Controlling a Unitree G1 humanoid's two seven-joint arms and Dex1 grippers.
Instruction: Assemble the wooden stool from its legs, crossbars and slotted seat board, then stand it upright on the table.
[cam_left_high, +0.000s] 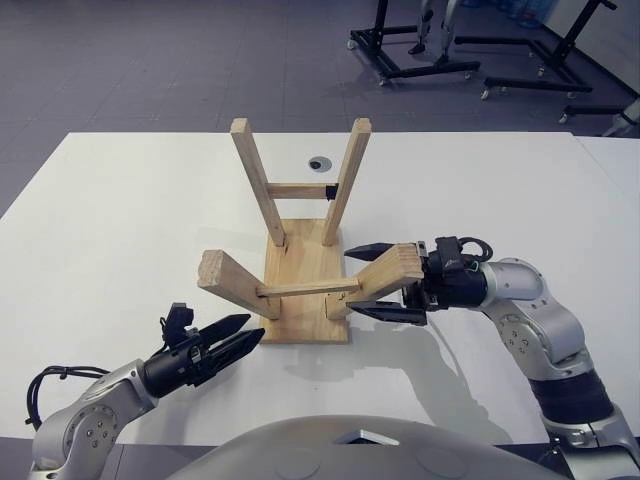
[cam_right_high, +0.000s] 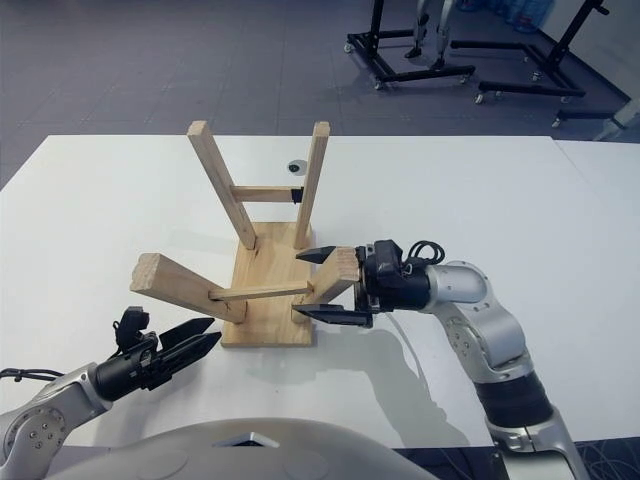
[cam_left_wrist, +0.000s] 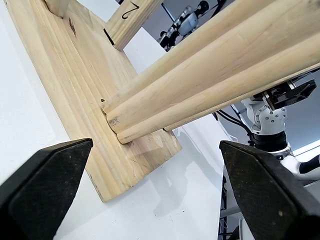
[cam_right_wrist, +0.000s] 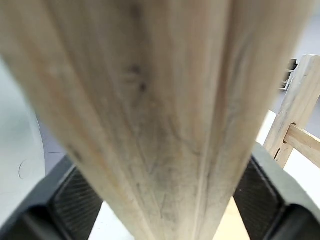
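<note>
Roughly halfway: the seat board (cam_left_high: 300, 262) lies flat on the counter (cam_left_high: 120, 200), far leg pair (cam_left_high: 298, 190) slotted upright. My right hand (cam_left_high: 354, 281) clamps the tilted near leg pair (cam_left_high: 305, 288), seemingly unseated; my left hand (cam_left_high: 252, 328) gapes wide nearby. Flipping upright remains.

Your left gripper (cam_left_high: 253, 328) hangs low, fingers parted. Your right gripper (cam_left_high: 351, 281), elbow bent, clamps a stool leg (cam_left_high: 396, 265).
</note>
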